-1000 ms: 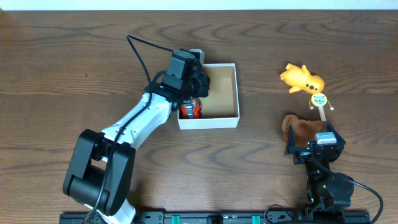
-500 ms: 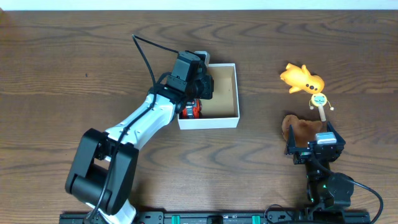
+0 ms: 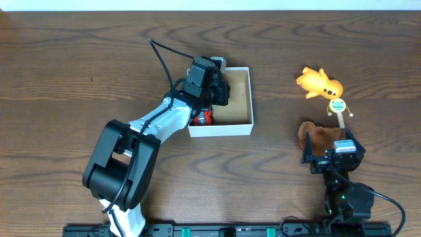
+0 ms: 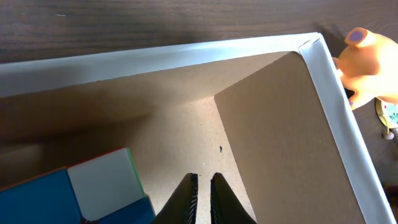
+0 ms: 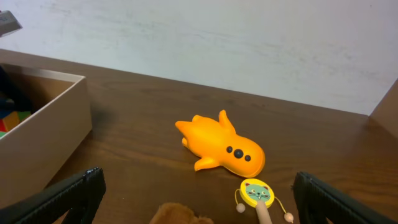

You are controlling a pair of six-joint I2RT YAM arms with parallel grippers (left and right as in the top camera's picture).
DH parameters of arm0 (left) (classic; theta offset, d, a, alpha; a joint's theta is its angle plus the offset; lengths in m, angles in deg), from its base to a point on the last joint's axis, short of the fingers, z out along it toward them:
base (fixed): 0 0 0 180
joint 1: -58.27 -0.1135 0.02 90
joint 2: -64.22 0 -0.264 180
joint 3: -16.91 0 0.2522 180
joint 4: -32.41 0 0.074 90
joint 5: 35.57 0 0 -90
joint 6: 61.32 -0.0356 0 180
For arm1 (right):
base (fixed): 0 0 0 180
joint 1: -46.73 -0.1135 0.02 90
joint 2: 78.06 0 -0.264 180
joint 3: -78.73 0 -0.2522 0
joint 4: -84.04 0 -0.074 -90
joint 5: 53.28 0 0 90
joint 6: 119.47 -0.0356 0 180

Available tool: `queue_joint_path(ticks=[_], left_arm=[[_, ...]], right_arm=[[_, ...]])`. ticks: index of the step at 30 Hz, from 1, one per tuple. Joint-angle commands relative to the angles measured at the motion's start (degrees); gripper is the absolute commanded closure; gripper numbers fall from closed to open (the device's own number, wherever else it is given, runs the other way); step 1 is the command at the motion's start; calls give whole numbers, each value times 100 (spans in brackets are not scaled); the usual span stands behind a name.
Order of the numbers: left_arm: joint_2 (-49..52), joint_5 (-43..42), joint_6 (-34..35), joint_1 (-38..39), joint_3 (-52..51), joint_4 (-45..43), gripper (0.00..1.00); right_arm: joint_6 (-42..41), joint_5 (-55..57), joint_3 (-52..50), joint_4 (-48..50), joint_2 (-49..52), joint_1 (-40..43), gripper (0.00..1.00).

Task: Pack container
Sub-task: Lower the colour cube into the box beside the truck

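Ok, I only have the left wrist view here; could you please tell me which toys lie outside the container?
Observer: Three: an orange toy, a small rattle drum and a brown plush, all on the table to the right of the container.
Operator: Thank you. Where is the right gripper?
Observer: The right gripper is open over the near side of the brown plush, gripping nothing.

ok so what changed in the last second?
The left gripper shifted slightly to the right over the box as its arm swung that way; it is shut on nothing. The cube in the box stayed put. The right gripper is open as before, and the orange toy, rattle and brown toy have not moved.
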Motion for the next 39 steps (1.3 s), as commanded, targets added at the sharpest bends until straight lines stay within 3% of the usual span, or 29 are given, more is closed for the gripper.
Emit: queue_joint_path(ticks=[1,8,13,22,32,39], left_arm=[[72,-55,-173,7,116,4,91],[28,223,-212,7,118,101,93],[-155,520,-601,7,133,291,93],[-205,774,-964,7,271,1102,93],[-208,1738,-984,7,544,1095,93],[-208,1753,-1357,7,767,1058,93]], right_arm=[[39,20,-13,-24,-31,-26,1],[39,20,-13,-24,-31,-26,1],[39,20,-13,-22,-31,-26,1],[39,20,-13,-24,-31,-26,1],[39,20,-13,-22,-31,-26,1],[42,20,-13,-22,-31,-26,1]])
